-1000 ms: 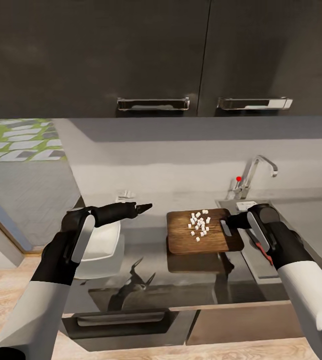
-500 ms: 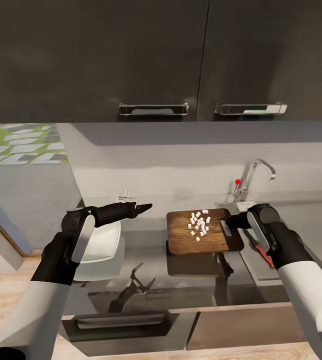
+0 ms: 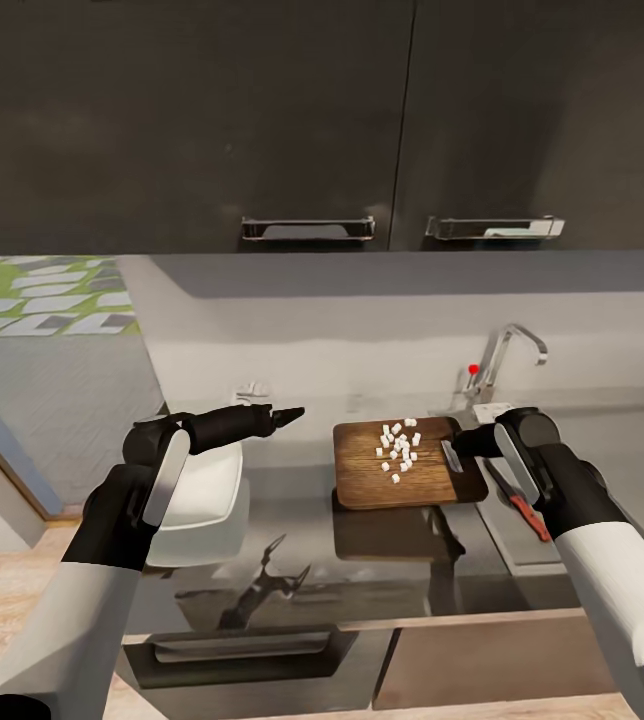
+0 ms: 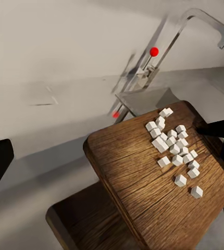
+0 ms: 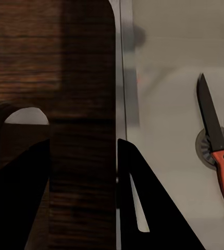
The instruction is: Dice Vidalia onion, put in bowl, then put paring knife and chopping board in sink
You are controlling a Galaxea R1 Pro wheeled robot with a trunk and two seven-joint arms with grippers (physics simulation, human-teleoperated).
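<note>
My right gripper (image 3: 465, 443) is shut on the handle end of the chopping board (image 3: 367, 478) and holds it level a little above the dark countertop (image 3: 282, 530). In the right wrist view its fingers (image 5: 18, 198) straddle the board's end strip (image 5: 83, 78) beside the slot. Diced onion (image 3: 400, 450) lies in a loose heap of white cubes on the board's far half (image 4: 174, 148). The paring knife (image 3: 518, 502) lies in the sink (image 3: 493, 525), its blade over the drain (image 5: 216, 140). The white bowl (image 3: 202, 490) sits on the counter under my left arm. My left gripper (image 3: 292, 412) hovers open left of the board.
The chrome faucet (image 3: 507, 355) with its red-tipped lever stands behind the board's right end. Dark wall cabinets (image 3: 302, 120) hang overhead with two bar handles. A window opening lies to the left. The counter's front edge runs just below my arms.
The whole picture has shifted: the camera has risen, cabinets and counter sliding lower in view. Both arms keep their pose. The board's reflection has dropped further below it.
</note>
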